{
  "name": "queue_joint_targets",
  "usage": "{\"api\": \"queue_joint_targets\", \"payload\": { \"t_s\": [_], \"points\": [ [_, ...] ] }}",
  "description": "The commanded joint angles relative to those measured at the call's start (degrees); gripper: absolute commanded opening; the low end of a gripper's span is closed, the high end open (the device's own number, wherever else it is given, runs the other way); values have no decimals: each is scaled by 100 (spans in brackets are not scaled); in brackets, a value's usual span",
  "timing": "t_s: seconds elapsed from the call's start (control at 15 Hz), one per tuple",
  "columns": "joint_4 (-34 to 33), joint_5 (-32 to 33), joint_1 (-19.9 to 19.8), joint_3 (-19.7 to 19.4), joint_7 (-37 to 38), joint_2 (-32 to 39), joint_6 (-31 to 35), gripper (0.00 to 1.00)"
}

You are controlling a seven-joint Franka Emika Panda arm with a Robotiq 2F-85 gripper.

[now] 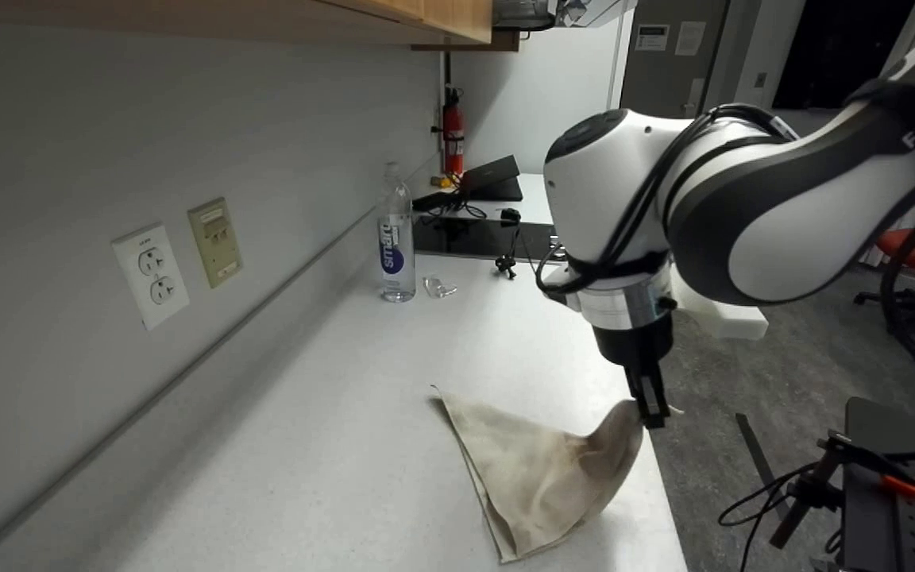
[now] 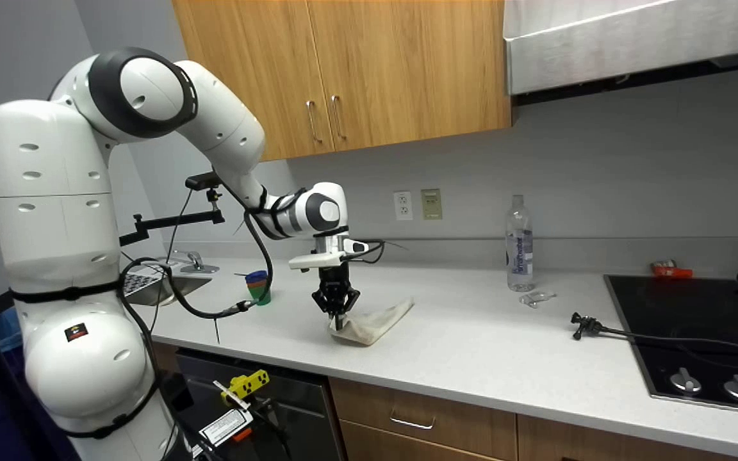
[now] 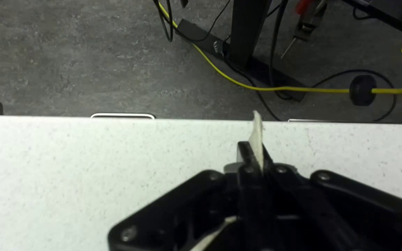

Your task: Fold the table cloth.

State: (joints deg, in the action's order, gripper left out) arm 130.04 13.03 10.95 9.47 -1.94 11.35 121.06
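1. Robotiq gripper point(image 1: 653, 417), right of centre in an exterior view: it is pinching a corner of the table cloth point(image 1: 533, 465), presumably for folding over.
2. Table cloth, lower centre-right: its remainder is resting on the countertop point(image 1: 306, 445), probably anchoring the fold.
3. Smartwater bottle point(image 1: 398, 254), upper centre-left: it is standing well apart, seemingly outside the folding path.

A kitchen, by its cooktop point(image 2: 702, 320), sink point(image 2: 191, 285) and wooden cabinets point(image 2: 394, 73).

White robot arm point(image 2: 151, 96) arched, pincer point(image 1: 652, 417) pointing down, fingers point(image 3: 246, 153) close together
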Motion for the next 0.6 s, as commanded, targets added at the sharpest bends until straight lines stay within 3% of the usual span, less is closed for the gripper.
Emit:
{"api": "queue_joint_targets", "payload": {
  "t_s": [0.0,0.53],
  "points": [
    [-417,107,49,30,-80,58,-163,1],
    [-1311,248,76,-193,230,1338,1039,1]
  ]
}}
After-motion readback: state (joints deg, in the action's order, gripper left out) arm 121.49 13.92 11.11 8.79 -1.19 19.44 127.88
